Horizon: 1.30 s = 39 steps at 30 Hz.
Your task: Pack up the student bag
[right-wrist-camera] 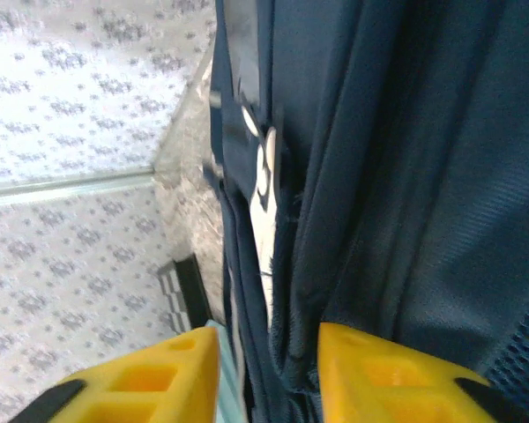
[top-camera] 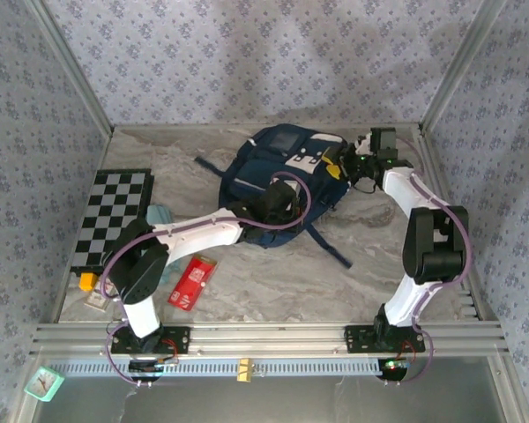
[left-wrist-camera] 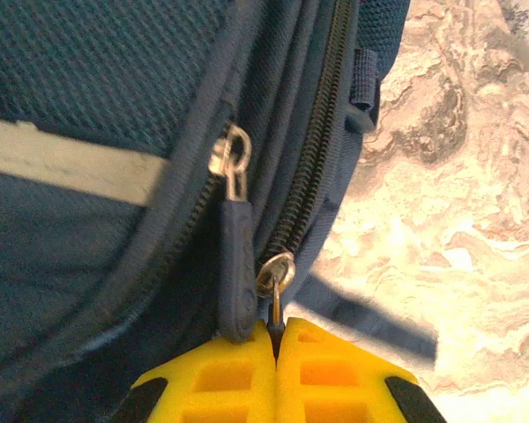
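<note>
Backpack (top-camera: pixel 264 163) lying near marble table's (top-camera: pixel 273 282) far edge; left claw (left-wrist-camera: pixel 275 328) pinching zipper pull (left-wrist-camera: pixel 274 271), right claw (right-wrist-camera: pixel 269 342) gaping around its fabric.

No readable text anywhere, print on red packet (top-camera: pixel 192 280) too small

Floral-papered walls (top-camera: pixel 264 62), marble tabletop (top-camera: pixel 273 282)

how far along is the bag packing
Done: nothing visibly packed; the checkerboard and red packet lie on the table. In hand: the left gripper is shut on a zip pull of the bag, whose zip looks closed; the right gripper is open around the bag's edge. To do: open the zip, load the items, close up.
</note>
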Tool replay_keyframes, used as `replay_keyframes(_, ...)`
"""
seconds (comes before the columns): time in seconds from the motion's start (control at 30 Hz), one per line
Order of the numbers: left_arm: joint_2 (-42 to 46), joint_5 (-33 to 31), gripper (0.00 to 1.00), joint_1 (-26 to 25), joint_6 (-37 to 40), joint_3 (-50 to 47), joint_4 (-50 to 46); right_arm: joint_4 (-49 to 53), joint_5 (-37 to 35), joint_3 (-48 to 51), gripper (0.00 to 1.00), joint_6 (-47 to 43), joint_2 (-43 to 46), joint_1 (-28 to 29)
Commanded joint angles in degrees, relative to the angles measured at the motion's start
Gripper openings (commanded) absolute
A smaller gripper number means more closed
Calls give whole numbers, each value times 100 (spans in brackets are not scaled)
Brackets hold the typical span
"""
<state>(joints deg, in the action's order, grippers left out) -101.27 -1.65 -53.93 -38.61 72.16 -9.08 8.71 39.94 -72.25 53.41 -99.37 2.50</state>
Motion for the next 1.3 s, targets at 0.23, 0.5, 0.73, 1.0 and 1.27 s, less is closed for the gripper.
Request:
replay_keyframes(0.23,-17,166,0,206,90,-49,219,-97,-79,1817,59,357,1426,637)
replay_keyframes(0.5,20,189,0,172,158,-58,187,-1145,-393,2055,44,1129,835,1174)
replay_keyframes(0.73,113,182,0,146,368,-63,-47,-968,-532,1807,7,774,398,998)
replay_keyframes(1.0,759,-436,0,385,769,-985,-506,496,103,1081,0,-661,474,208)
replay_keyframes(1.27,1108,-297,0,587,859,-1481,-457,1274,126,-69,0,-1292,4,-243)
